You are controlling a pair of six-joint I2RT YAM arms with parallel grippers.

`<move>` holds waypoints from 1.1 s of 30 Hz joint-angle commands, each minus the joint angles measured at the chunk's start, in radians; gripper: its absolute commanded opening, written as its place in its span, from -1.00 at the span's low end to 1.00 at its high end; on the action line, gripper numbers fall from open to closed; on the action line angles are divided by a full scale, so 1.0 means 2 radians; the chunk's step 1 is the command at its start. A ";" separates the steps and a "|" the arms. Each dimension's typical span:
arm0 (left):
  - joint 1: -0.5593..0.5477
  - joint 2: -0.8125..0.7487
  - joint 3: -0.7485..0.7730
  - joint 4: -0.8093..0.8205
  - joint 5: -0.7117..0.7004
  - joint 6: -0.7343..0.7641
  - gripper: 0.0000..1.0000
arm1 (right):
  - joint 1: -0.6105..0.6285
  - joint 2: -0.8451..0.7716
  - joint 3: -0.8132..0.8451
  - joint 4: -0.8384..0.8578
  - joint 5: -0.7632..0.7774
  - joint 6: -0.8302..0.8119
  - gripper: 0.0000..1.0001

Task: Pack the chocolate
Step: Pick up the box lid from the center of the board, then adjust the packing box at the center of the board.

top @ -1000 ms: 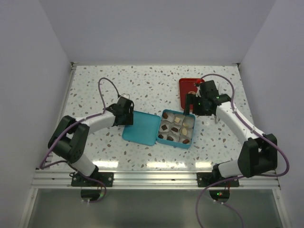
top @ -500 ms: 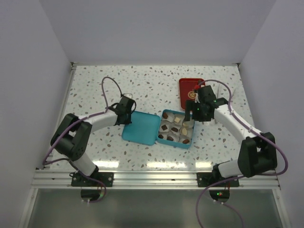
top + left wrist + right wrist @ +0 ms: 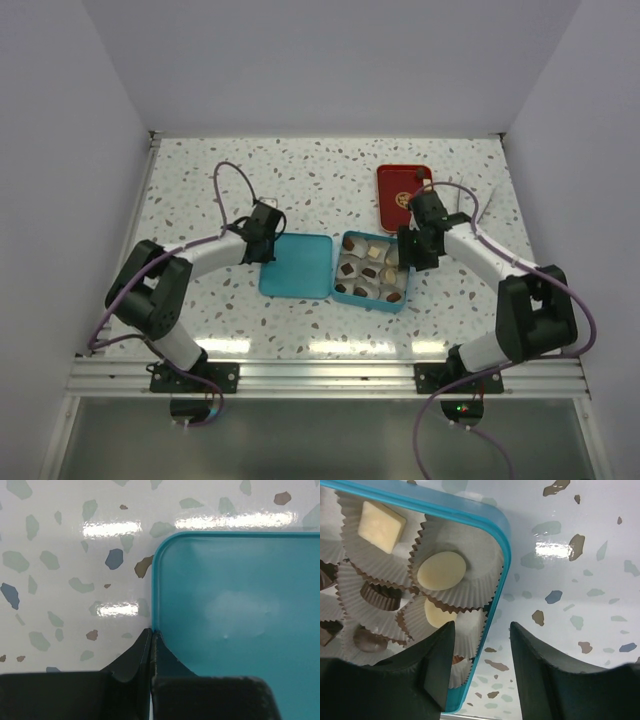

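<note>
**Chocolate boxed, partly out of frame**

The chocolate (image 3: 441, 570) sits in paper cups (image 3: 470, 587) inside the teal box (image 3: 502, 545); the leftmost pieces are cut off. The right fingers (image 3: 437, 670) straddle its wall, half-wide. The left fingers (image 3: 135, 660) pinch the rim of the teal lid (image 3: 240, 605).

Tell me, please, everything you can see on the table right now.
chocolates: about nine, dark brown, light brown and cream, inside the teal box
paper cups: about nine, grey-white, one under each chocolate
teal box: one, teal, centre-right
teal lid: one, teal, flat, left of the box
red tray: one, red, behind the box
table: one, speckled white
left claw: black, shut on the lid's rim
right claw: black, open, astride the box's wall
</note>
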 commanded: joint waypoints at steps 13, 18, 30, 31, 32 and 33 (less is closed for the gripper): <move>0.016 -0.080 0.047 -0.070 -0.079 0.003 -1.00 | 0.014 0.045 -0.010 0.043 0.019 -0.010 -0.31; 0.023 -0.107 0.070 -0.077 -0.101 0.013 -1.00 | 0.019 0.046 -0.006 0.045 0.014 -0.008 -0.35; 0.041 -0.144 0.095 -0.081 -0.118 0.034 -1.00 | 0.031 0.063 0.008 0.059 0.010 -0.016 -0.44; 0.043 -0.145 0.096 -0.081 -0.118 0.035 -1.00 | 0.033 0.064 0.010 0.061 0.007 -0.017 -0.44; 0.043 -0.148 0.098 -0.081 -0.118 0.035 -1.00 | 0.033 0.069 0.012 0.062 0.005 -0.018 -0.44; 0.043 -0.149 0.100 -0.080 -0.117 0.037 -1.00 | 0.034 0.070 0.015 0.062 0.004 -0.019 -0.45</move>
